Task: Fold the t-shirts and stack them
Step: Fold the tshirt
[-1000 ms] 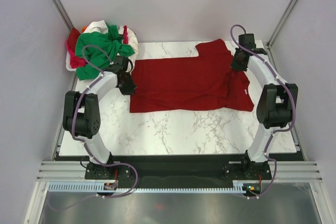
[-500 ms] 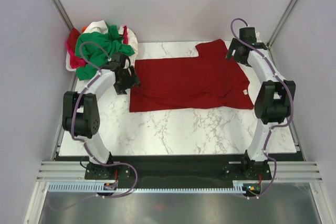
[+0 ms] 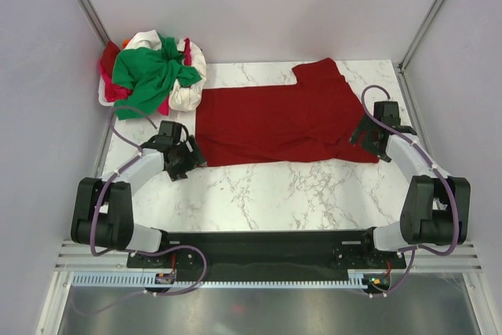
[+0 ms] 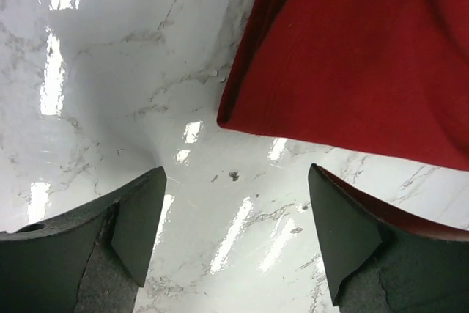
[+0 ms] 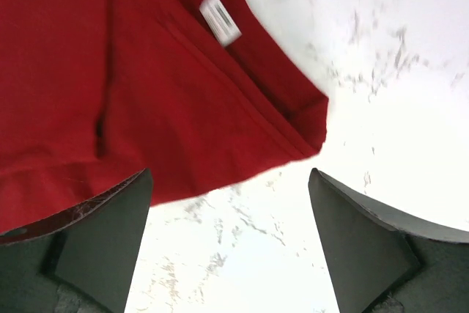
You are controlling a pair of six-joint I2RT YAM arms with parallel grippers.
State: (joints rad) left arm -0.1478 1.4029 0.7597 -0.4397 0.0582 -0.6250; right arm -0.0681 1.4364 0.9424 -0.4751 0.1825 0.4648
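Where the table (image 3: 314,194) reaches its far left corner, we see the green t-shirt (image 3: 149,68) bunched over the white t-shirt (image 3: 188,93) and the pinkish-red t-shirt (image 3: 112,92). Our left pincer (image 4: 234,207) stands apart and empty over bare marble, just beside the near left corner of the dark red t-shirt (image 3: 286,119), which lies spread mid-table. Our right pincer (image 5: 231,207) stands apart too, at the shirt's near right corner, near the white tag (image 5: 220,16).
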